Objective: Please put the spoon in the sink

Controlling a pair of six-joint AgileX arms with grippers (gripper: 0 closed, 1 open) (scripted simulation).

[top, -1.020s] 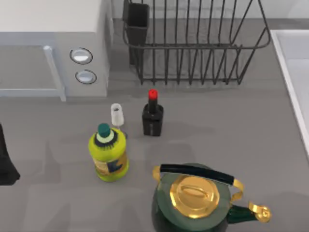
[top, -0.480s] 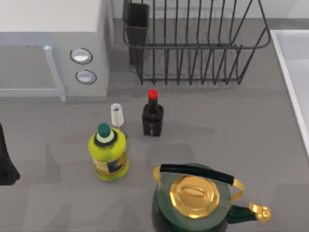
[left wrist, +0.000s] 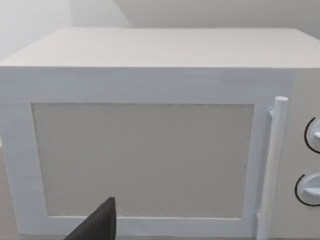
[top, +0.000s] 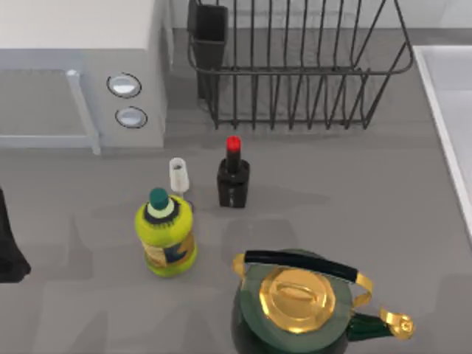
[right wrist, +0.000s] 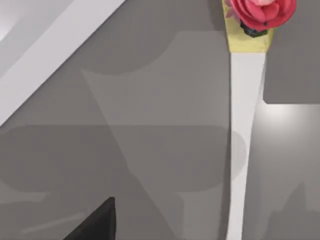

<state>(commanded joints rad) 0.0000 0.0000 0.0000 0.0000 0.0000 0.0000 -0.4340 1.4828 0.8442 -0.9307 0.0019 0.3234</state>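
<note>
The spoon (right wrist: 243, 140) lies on the grey counter in the right wrist view: a long white handle ending in a yellow piece with a pink rose-shaped ornament (right wrist: 260, 11). My right gripper (right wrist: 97, 224) hovers above the counter, beside the handle and apart from it. The sink (top: 448, 96) is a pale basin with a lighter raised rim at the top view's right edge; a pale band of its rim (right wrist: 45, 65) runs diagonally in the right wrist view. My left arm (top: 9, 247) stays at the left edge, its gripper (left wrist: 97, 225) facing the microwave.
A white microwave (top: 74, 66) stands back left and a black wire dish rack (top: 295, 66) at the back middle. A wine glass (top: 178, 175), a dark red-capped bottle (top: 233, 181), a yellow bottle (top: 165, 234) and a green-and-gold kettle (top: 299, 302) crowd the middle.
</note>
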